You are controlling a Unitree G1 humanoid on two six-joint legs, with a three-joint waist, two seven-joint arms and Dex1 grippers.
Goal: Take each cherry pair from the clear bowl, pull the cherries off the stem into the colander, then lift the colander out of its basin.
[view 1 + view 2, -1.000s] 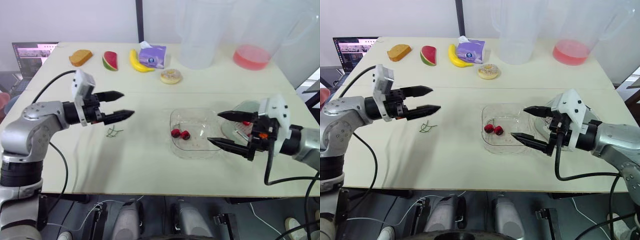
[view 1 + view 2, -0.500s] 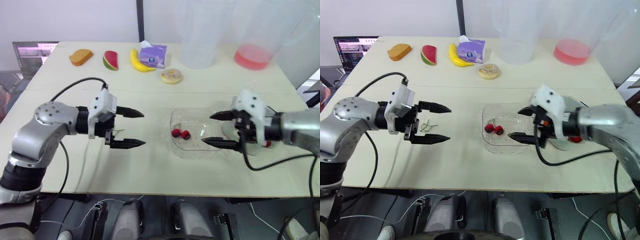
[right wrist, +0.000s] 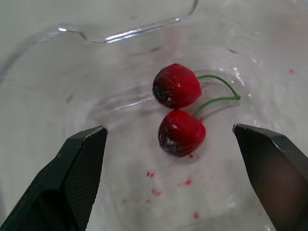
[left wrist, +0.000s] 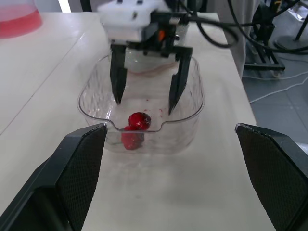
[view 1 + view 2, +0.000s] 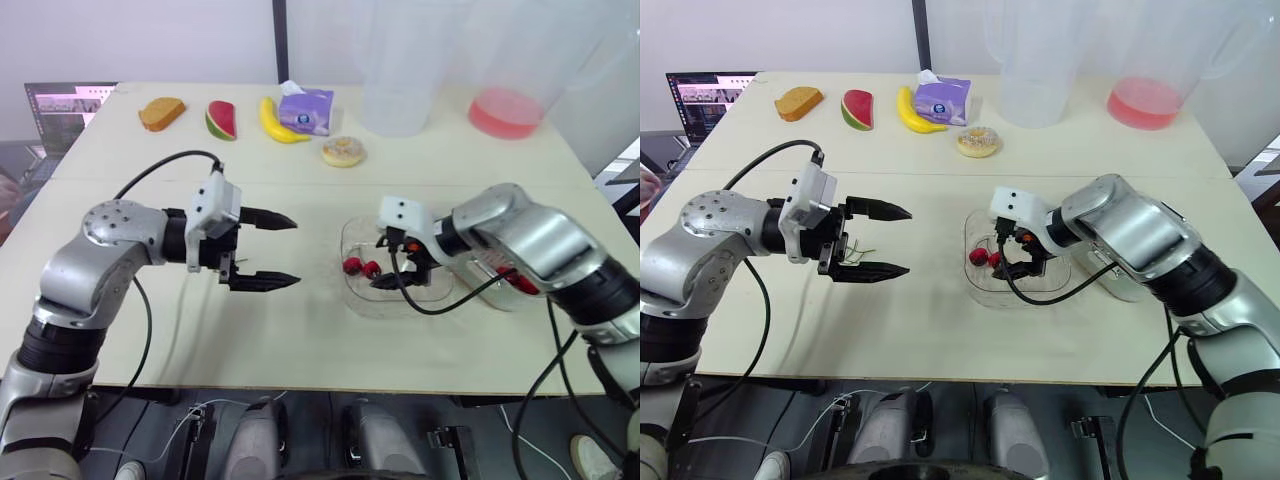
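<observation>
Clear bowl [image 4: 168,139] holds 1 cherry pair [image 3: 176,86] mid-table; right gripper [image 4: 144,106] is inside it, fingers wide over the fruit. Grasp step, I'd say: next it must close on the cherry pair w/o hitting bowl walls. Left gripper [image 5: 296,251] hovers wide beside bowl. Colander [image 5: 505,298] sits under right arm; doughnut [image 5: 342,152], banana [image 5: 275,122] well back

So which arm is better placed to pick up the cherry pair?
Likely the right: the right gripper is open inside the clear bowl, beside the cherry pair; the left gripper stands outside it.
</observation>
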